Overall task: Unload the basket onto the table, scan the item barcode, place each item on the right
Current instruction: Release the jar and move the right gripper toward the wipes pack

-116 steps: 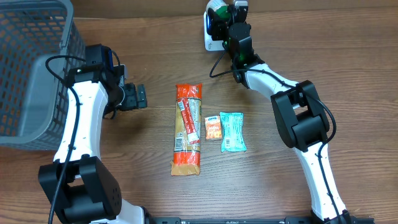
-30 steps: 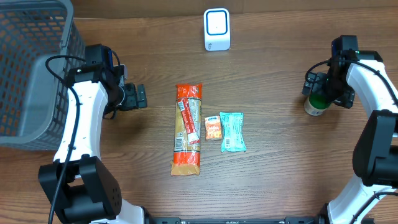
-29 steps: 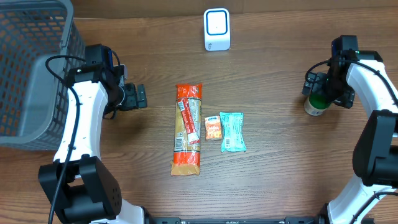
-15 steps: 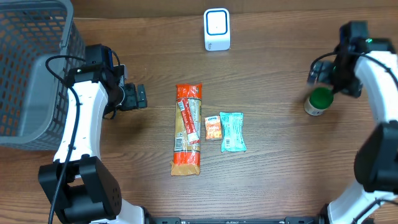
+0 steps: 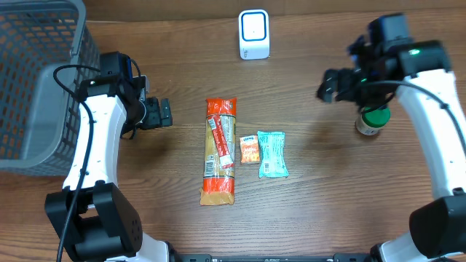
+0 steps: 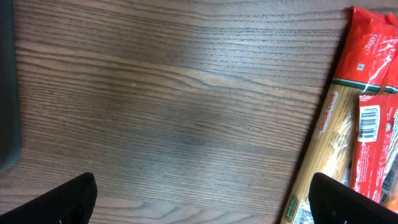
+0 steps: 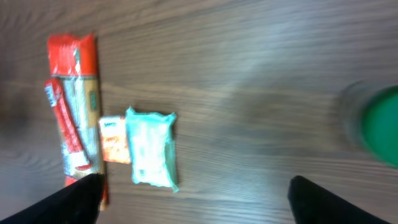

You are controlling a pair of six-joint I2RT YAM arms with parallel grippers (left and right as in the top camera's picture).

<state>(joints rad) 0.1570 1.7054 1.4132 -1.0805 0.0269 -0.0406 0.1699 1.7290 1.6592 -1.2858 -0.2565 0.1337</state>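
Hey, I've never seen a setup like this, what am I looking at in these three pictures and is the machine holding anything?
This is a robot with two white-and-black arms at a wooden table. Each arm ends in a two-finger pincer.

The wide picture comes from a camera fixed above the table. The other two come from cameras on the wrists, looking down past each arm's own dark fingertips.

On the table lie a long spaghetti packet, a small orange sachet and a teal packet, side by side. At the far edge stands a white barcode scanner. A grey basket sits on the left. A green-capped bottle stands on the right.

The left pincer and the right pincer are both open and hold nothing.
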